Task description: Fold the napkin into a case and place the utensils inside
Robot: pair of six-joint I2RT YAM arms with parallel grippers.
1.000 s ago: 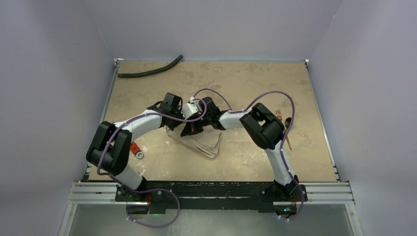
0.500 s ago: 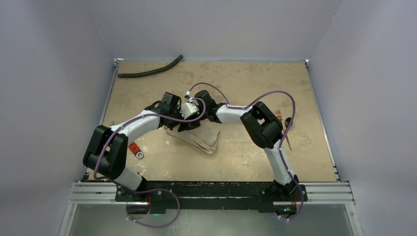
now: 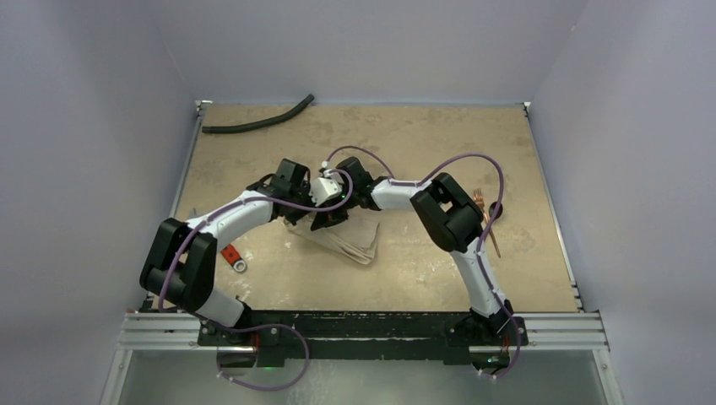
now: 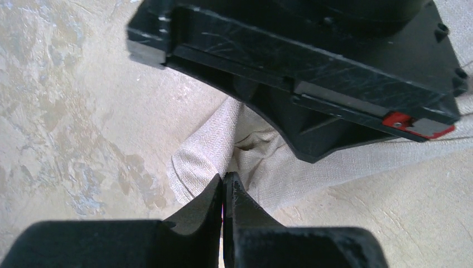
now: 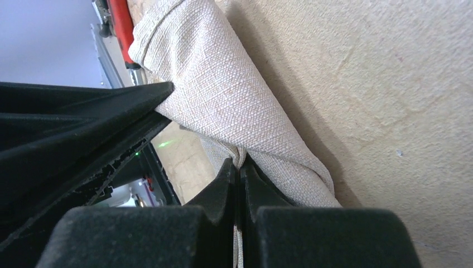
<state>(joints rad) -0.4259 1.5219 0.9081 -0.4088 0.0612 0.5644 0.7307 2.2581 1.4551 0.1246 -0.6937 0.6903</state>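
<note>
Left gripper (image 4: 223, 183): closed – pinching a fold of the napkin (image 4: 262, 162).
Right gripper (image 5: 240, 167): closed on the napkin's edge.
Napkin place: mid-table, far part hidden under both wrists.
Utensils (image 3: 495, 245): right of the napkin – only partly hidden behind the right arm.

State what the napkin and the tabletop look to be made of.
The napkin: woven cloth, likely linen or cotton, matte beige; a coarse crossed weave and a hemmed edge show. The tabletop: a hard board, perhaps coated wood or composite, matte tan with blotchy mottling.
</note>
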